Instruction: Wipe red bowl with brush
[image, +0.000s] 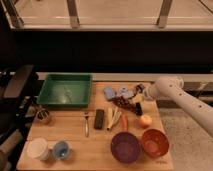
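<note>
Red bowl (154, 143), lower right: orange-red, shiny inside. Purple bowl (125, 147) left of it: deep purple, plain. Tray (55, 93), left of centre: green. Table (75, 137): light tan wood. 2 cups, lower left: 1 white cup (38, 148), 1 pale blue cup (61, 149). Bar (99, 118), centre: black. Carrot (124, 121): orange. Round fruit (145, 120): yellow-orange. Cloth (114, 93): blue. Arm (175, 90), right: white. Gripper (139, 100), right of centre at arm's tip: dark grey.

Red bowl (154, 143) front right on table (95, 156), second bowl (125, 148) just left — hand (138, 101) behind them.
</note>
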